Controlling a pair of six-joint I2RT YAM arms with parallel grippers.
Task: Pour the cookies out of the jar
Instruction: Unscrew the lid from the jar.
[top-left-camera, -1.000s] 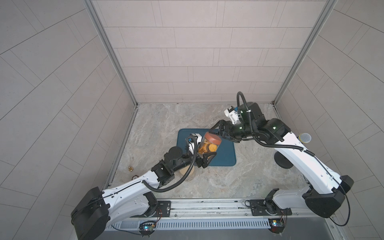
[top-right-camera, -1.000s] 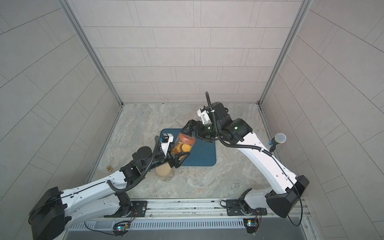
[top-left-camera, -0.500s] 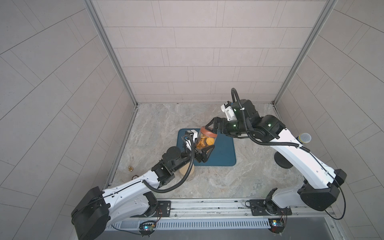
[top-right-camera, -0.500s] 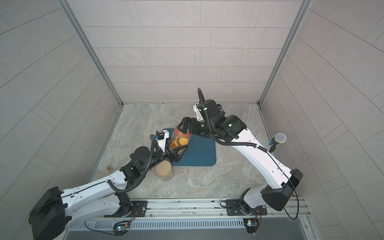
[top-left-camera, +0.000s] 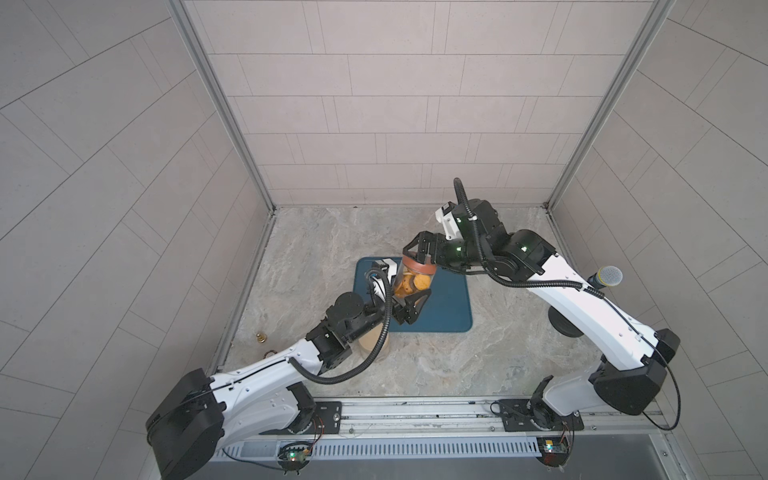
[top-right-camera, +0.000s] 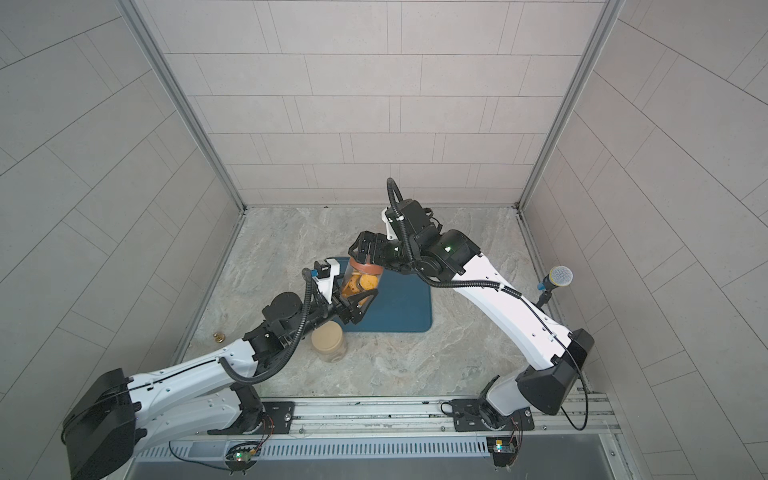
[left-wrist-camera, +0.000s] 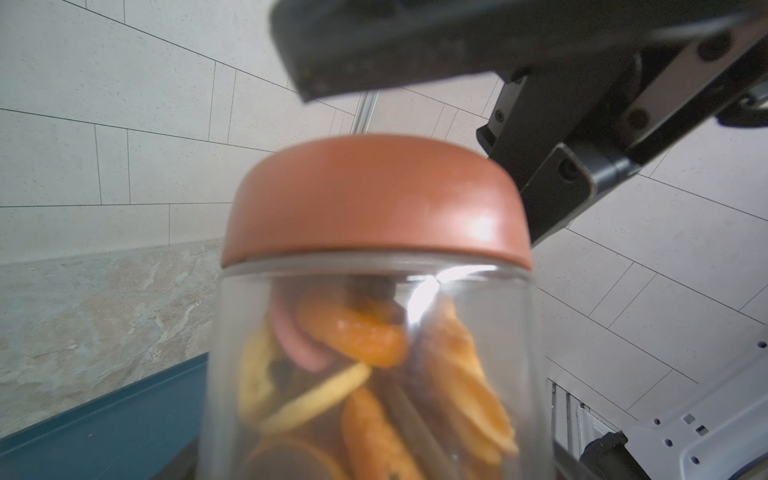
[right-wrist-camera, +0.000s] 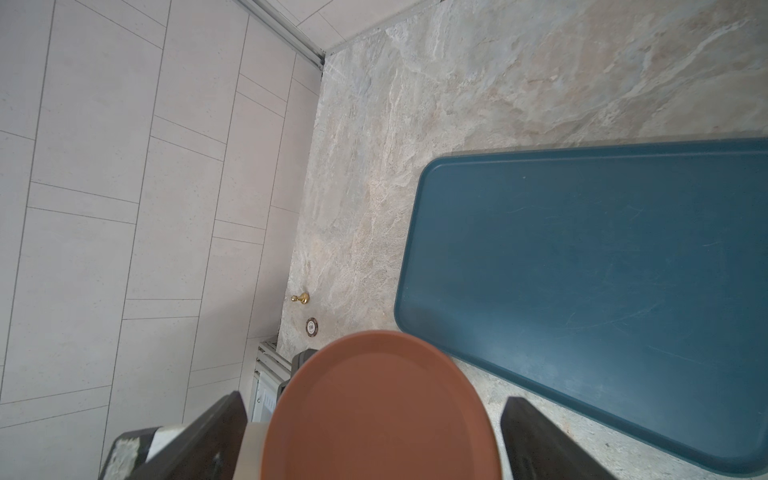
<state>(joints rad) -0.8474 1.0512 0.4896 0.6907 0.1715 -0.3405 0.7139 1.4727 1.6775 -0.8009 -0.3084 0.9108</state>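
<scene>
A clear glass jar (top-left-camera: 411, 284) (top-right-camera: 358, 286) with a terracotta lid (top-left-camera: 419, 267) (top-right-camera: 365, 268) hangs nearly upright above the middle of the blue tray (top-left-camera: 449, 303) (top-right-camera: 399, 309). My left gripper (top-left-camera: 409, 299) (top-right-camera: 355, 302) is shut on the jar's lower body. Orange-yellow cookies (left-wrist-camera: 357, 340), with one pink and some dark ones, are packed inside the glass. My right gripper (top-left-camera: 419, 257) (top-right-camera: 365, 257) (right-wrist-camera: 374, 419) is open and straddles the lid (right-wrist-camera: 382, 411) (left-wrist-camera: 374, 199). A gap shows beside each of its fingers (right-wrist-camera: 216, 432).
A second jar with a tan lid (top-right-camera: 328, 338) (top-left-camera: 374, 341) stands on the stone floor under my left forearm. A small brass knob (top-left-camera: 261, 337) (right-wrist-camera: 301, 298) and a round token (right-wrist-camera: 312, 326) lie by the left wall. A microphone (top-left-camera: 606, 277) stands on the right.
The jar has come more upright and shifted slightly left in the left gripper. The right gripper has moved from beside the lid to straddling it.
</scene>
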